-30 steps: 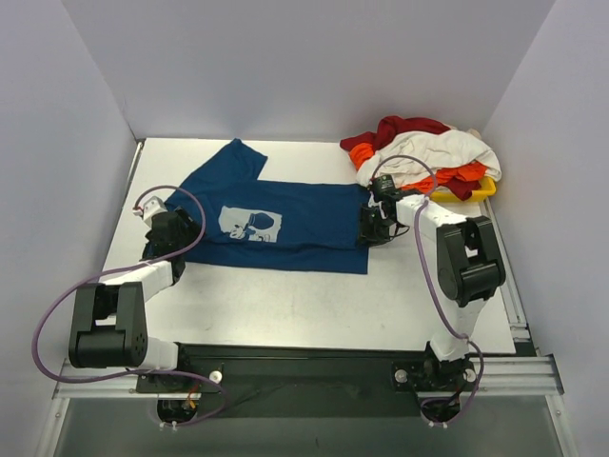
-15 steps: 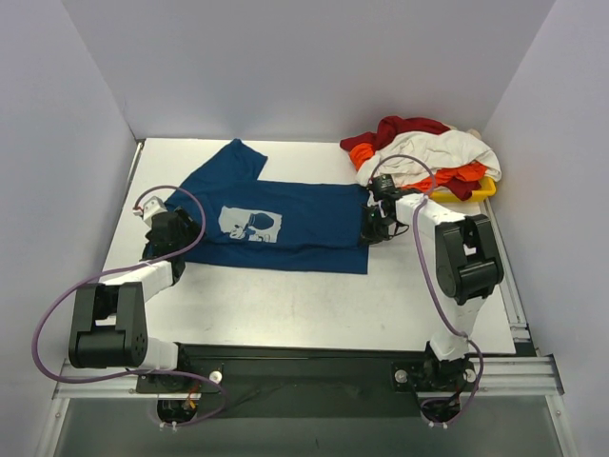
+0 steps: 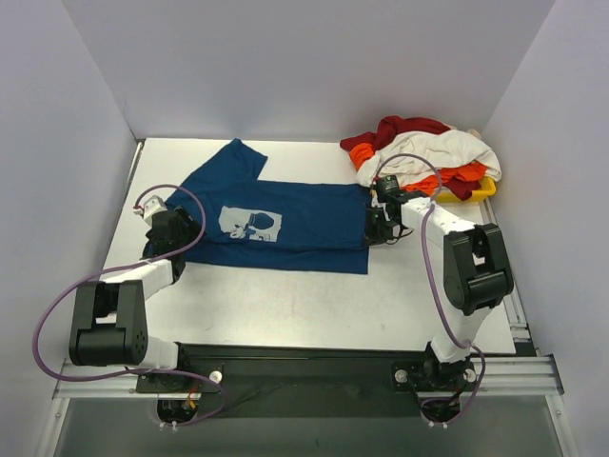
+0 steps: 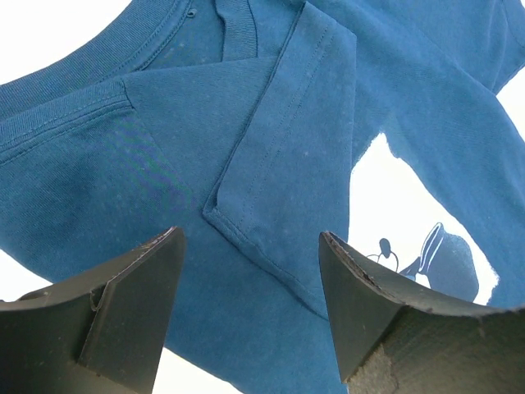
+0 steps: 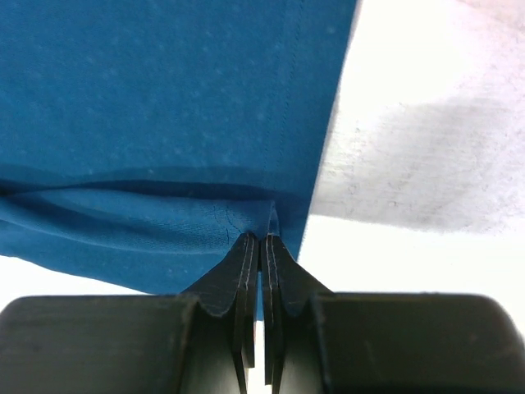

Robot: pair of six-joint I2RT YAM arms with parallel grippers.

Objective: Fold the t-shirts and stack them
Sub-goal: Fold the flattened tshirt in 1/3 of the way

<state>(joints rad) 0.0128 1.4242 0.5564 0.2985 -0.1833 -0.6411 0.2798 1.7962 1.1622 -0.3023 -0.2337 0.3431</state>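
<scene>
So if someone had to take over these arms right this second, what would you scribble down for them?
Right gripper: shut, pinching the hem edge of the blue t-shirt.
Left gripper: open, holding nothing, above the collar end of that shirt.
Things: the blue t-shirt lies spread on the table. The pile of red, white and orange shirts sits on the yellow tray, far right.
Done: blue shirt laid out, one sleeve lying over its body.
Left: fold it, fold the piled shirts, stack them all.
</scene>
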